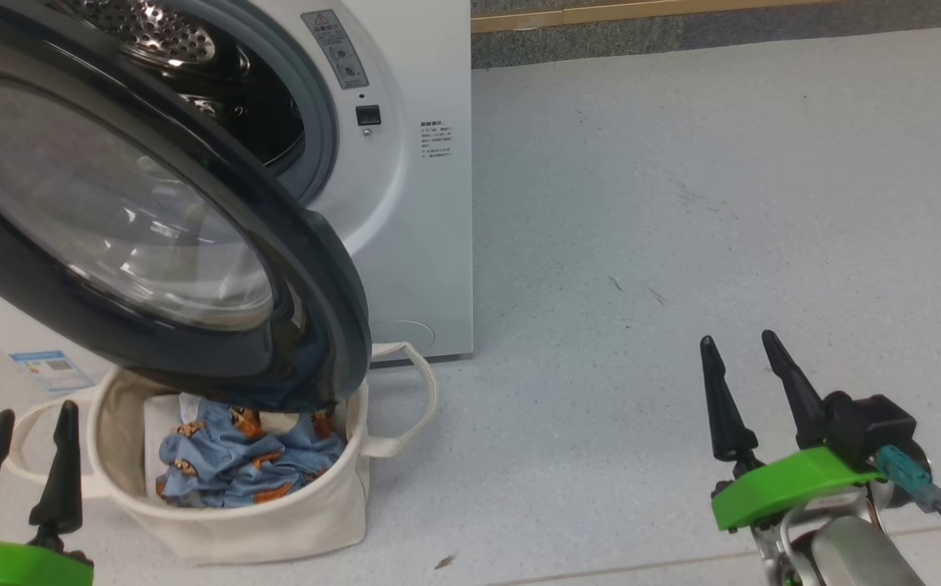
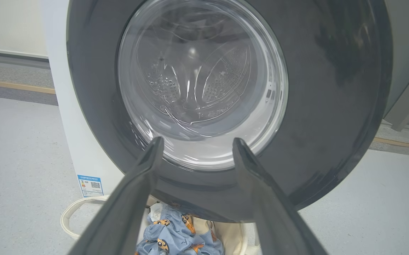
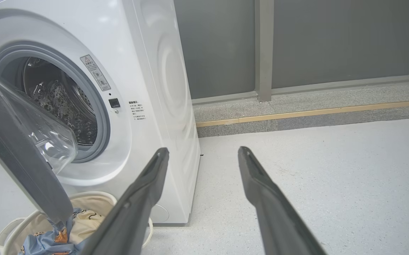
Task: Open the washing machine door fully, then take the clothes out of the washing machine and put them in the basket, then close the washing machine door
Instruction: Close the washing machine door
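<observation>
Clothes (image 1: 234, 460), blue with orange-brown bears plus a cream-white piece, lay heaped inside the basket (image 1: 275, 525) at the lower left of the head view. They sat under the bottom edge of the washing machine door (image 1: 112, 212), which stood open across the upper left. Behind it the washing machine (image 1: 413, 212) showed its perforated drum (image 1: 153, 32). The basket had two loop handles, one on each side. Three labels sat on the machine's front: a grey warning label (image 1: 334, 49) with a triangle, a small block of print (image 1: 435, 140) and a blue sticker (image 1: 47, 370), all too small to read. The left gripper (image 1: 37, 410) at the lower left and the right gripper (image 1: 737, 337) at the lower right each had two fingers spread apart, holding nothing.

In the left wrist view, the two fingers rose apart before the door's glass, with the drum visible through it. The blue sticker at the lower left carried a QR code. The clothes lay in the basket at the bottom centre.

In the right wrist view, the fingers stood apart over the grey floor (image 3: 332, 170). The machine filled the upper left, and its door tilted out over the basket and clothes at the lower left.
</observation>
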Available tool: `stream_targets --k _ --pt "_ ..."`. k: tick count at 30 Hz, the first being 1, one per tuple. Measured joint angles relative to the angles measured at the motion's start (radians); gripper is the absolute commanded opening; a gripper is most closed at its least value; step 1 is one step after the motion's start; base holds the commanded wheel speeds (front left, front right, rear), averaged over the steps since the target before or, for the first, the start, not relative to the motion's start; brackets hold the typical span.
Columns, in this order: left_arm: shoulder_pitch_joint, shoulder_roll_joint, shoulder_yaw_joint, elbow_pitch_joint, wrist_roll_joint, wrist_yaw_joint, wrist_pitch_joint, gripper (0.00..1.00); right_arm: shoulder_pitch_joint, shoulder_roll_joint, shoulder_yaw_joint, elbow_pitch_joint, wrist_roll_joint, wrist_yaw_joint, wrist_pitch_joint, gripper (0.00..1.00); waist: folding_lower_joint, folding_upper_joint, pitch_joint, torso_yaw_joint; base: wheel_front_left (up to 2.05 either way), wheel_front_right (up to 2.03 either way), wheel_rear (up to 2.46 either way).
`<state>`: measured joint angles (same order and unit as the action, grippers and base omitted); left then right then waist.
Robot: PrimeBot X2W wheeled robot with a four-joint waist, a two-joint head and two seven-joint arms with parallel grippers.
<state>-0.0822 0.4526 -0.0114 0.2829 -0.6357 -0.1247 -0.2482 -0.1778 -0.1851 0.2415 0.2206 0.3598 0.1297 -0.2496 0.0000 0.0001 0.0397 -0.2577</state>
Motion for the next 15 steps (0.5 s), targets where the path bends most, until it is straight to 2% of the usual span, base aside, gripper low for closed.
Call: stream_targets --k 15 --pt "-0.008 0.0 0.008 0.006 0.0 0.0 0.0 1.0 0.0 0.0 0.007 0.009 -0.007 0.0 0.0 1.0 0.0 0.0 -0.005 0.008 0.0 0.0 0.0"
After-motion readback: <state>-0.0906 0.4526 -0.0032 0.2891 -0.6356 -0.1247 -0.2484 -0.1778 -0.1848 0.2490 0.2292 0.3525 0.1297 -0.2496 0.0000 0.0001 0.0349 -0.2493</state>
